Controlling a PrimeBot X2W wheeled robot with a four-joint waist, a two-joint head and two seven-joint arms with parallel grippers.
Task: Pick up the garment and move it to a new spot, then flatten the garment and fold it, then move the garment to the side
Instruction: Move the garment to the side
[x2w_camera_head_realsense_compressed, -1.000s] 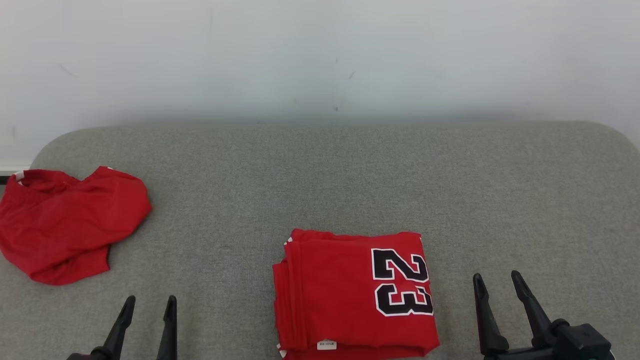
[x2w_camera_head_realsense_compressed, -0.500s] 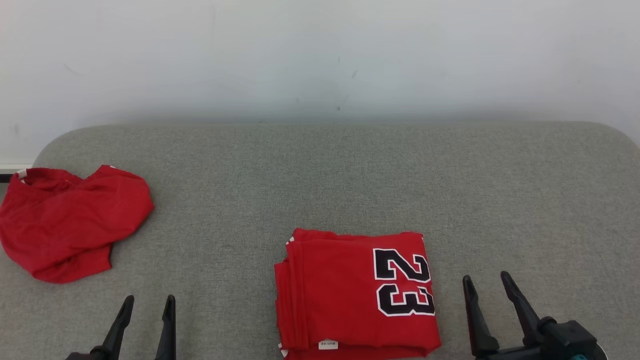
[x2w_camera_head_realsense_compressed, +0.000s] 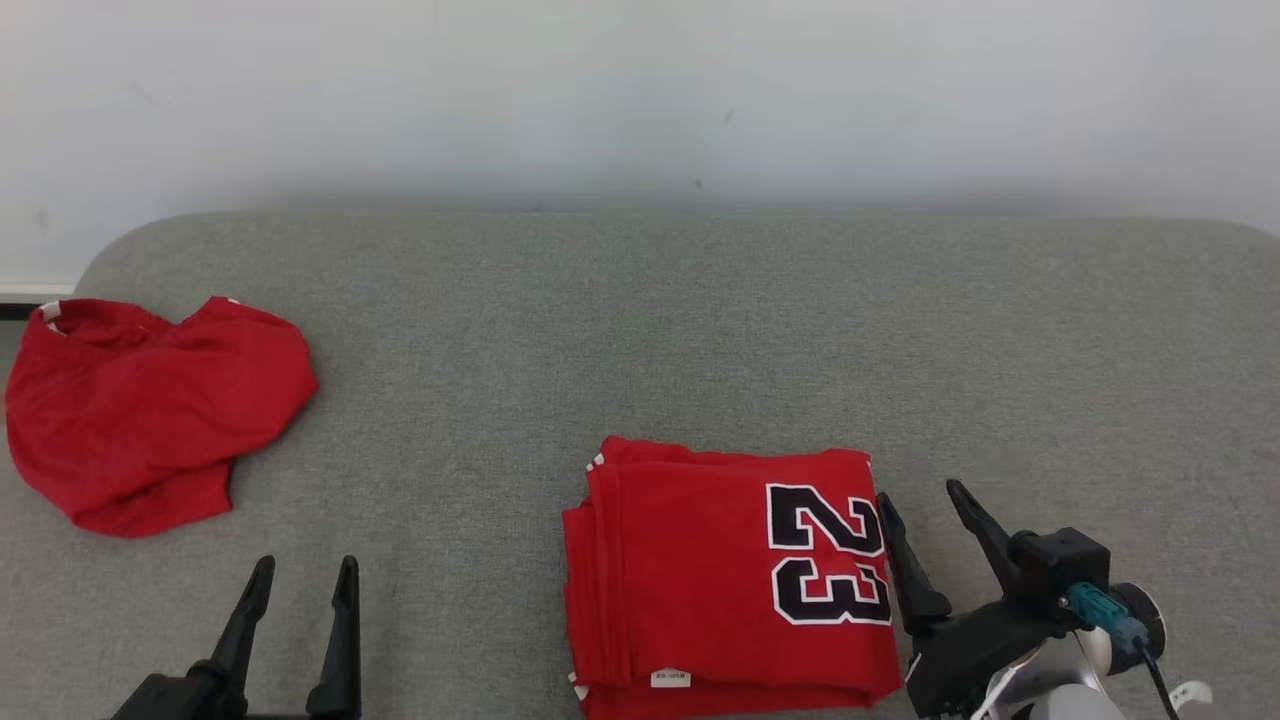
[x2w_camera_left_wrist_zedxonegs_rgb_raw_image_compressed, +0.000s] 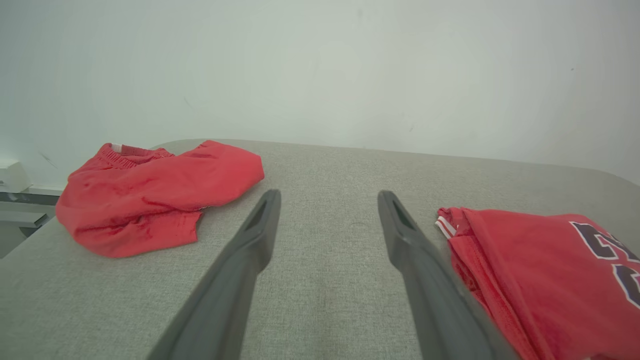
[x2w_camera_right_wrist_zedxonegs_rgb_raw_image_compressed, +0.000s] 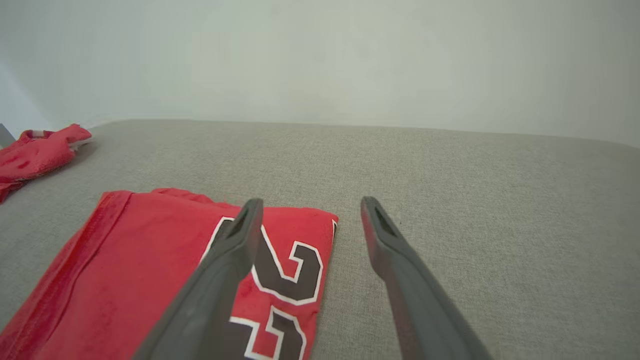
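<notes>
Folded jersey: a red jersey (x2w_camera_head_realsense_compressed: 700, 570) lay folded into a neat rectangle at the middle of the tabletop's near edge, a little toward the right.
Number: a black "23" (x2w_camera_head_realsense_compressed: 828, 553) with white outline faced up on the jersey's right part, turned sideways in the head view.
Label: a small white tag (x2w_camera_head_realsense_compressed: 671, 679) showed on the jersey's near edge.
Layers: stacked folds with white trim were visible along the jersey's left side.
Right claw: the right claw (x2w_camera_head_realsense_compressed: 920, 495) was spread wide and held nothing. It stood at the jersey's right edge, one finger over the "23" and the other over bare grey cloth. Whether it touched the fabric could not be told.
Left claw: the left claw (x2w_camera_head_realsense_compressed: 306, 565) was spread too, and empty. It stood over bare surface near the near edge, left of the jersey and well apart from it.
Second garment: a crumpled red garment (x2w_camera_head_realsense_compressed: 150, 410) lay at the tabletop's left edge, apart from both claws.
Tabletop: a grey fabric-covered tabletop (x2w_camera_head_realsense_compressed: 640, 330) with rounded far corners.
Wall: a plain pale wall (x2w_camera_head_realsense_compressed: 640, 90) rose behind the far edge.
</notes>
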